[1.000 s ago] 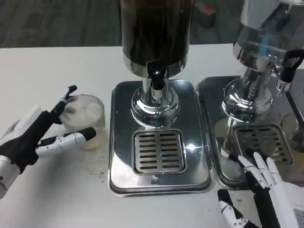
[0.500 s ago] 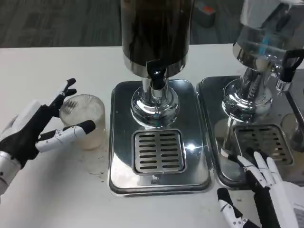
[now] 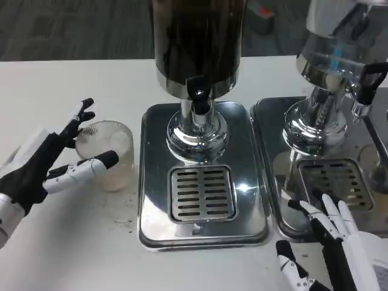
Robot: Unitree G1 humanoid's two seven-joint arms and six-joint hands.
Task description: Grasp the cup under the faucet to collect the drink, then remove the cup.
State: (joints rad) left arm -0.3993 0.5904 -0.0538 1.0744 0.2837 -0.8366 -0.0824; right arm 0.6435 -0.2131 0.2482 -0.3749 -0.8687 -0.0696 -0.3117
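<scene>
On the white table (image 3: 73, 73), left of the dispenser's steel drip tray (image 3: 154, 139), stands a clear ribbed plastic cup (image 3: 108, 151), upright and well off the grate. The left hand (image 3: 45, 167) brackets it with fingers spread, the lower finger (image 3: 91, 167) across its front wall, not clasping it. The right hand (image 3: 330, 242) lies released, fingers apart, beside the second tray (image 3: 273, 121).

Dispenser tank (image 3: 199, 36) was cropped by the top edge; right hand (image 3: 336, 242) ran off the bottom edge; left hand (image 3: 42, 167) partly hid the cup (image 3: 109, 151).
</scene>
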